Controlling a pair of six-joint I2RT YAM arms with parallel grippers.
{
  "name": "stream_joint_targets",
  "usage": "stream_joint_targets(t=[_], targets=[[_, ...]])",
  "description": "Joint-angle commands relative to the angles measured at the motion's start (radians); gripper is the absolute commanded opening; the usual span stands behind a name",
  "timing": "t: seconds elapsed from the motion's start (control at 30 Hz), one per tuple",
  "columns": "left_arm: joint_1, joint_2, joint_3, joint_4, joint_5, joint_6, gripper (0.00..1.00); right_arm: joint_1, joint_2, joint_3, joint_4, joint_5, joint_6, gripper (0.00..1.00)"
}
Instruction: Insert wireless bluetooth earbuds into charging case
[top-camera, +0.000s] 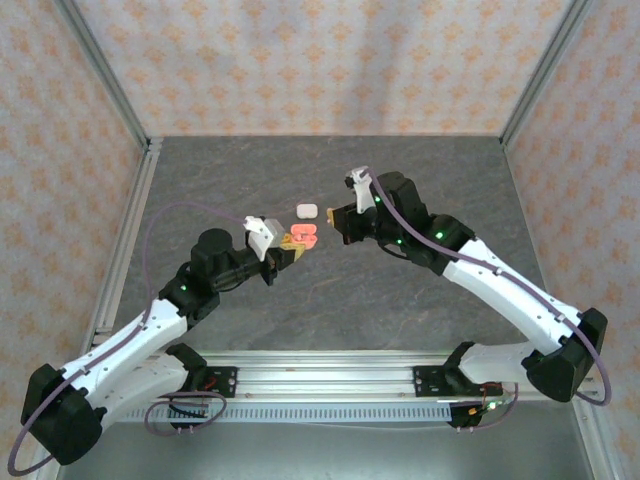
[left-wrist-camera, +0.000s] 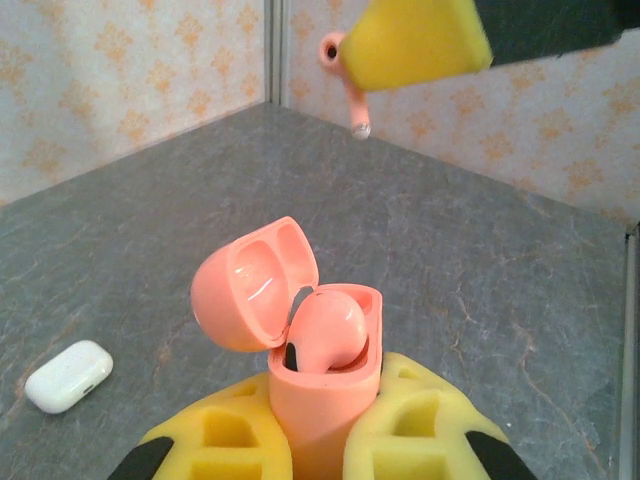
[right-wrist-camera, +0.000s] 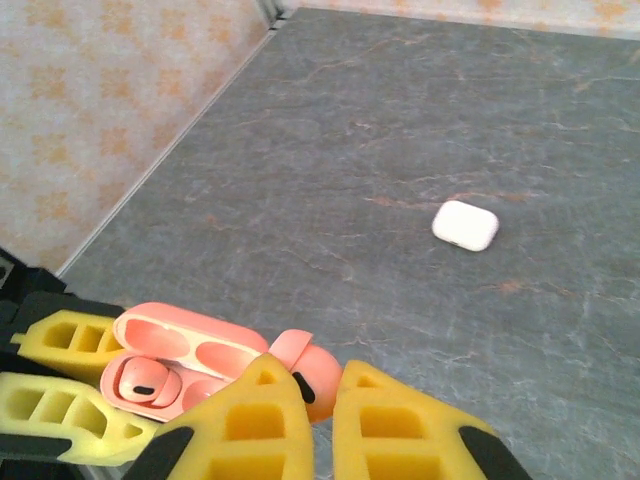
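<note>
My left gripper (left-wrist-camera: 325, 405) is shut on the body of a pink charging case (left-wrist-camera: 325, 385), held upright off the table with its lid (left-wrist-camera: 250, 285) swung open. One pink earbud (left-wrist-camera: 330, 328) sits in the case's near well. My right gripper (right-wrist-camera: 322, 378) is shut on a second pink earbud (right-wrist-camera: 328, 382). In the left wrist view that earbud (left-wrist-camera: 346, 78) hangs stem down from a yellow finger (left-wrist-camera: 415, 40), above and beyond the case. From above, the two grippers (top-camera: 293, 243) (top-camera: 336, 222) face each other over the pink case (top-camera: 305, 237).
A closed white charging case (top-camera: 307, 210) lies on the grey table (top-camera: 420, 170) just behind the pink one, also seen as the white case (right-wrist-camera: 465, 224) (left-wrist-camera: 68, 375). Patterned walls with metal posts (top-camera: 115, 100) enclose the table.
</note>
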Motion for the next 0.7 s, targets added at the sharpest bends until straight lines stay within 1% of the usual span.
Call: stream_joint_targets(t=[0.0, 0.2, 0.37, 0.67], targets=[[0.005, -0.002, 0.035, 0.050, 0.038, 0.005, 0.00, 0.018, -0.012, -0.019, 0.062, -0.074, -0.051, 0.10], [0.005, -0.002, 0.042, 0.062, 0.053, -0.001, 0.00, 0.028, -0.010, -0.033, 0.083, -0.132, -0.085, 0.10], [0.005, -0.005, 0.045, 0.071, 0.056, -0.006, 0.00, 0.029, -0.009, -0.037, 0.074, -0.150, -0.112, 0.10], [0.005, -0.007, 0.057, 0.102, 0.092, -0.043, 0.00, 0.030, -0.012, -0.043, 0.062, -0.124, -0.151, 0.10]])
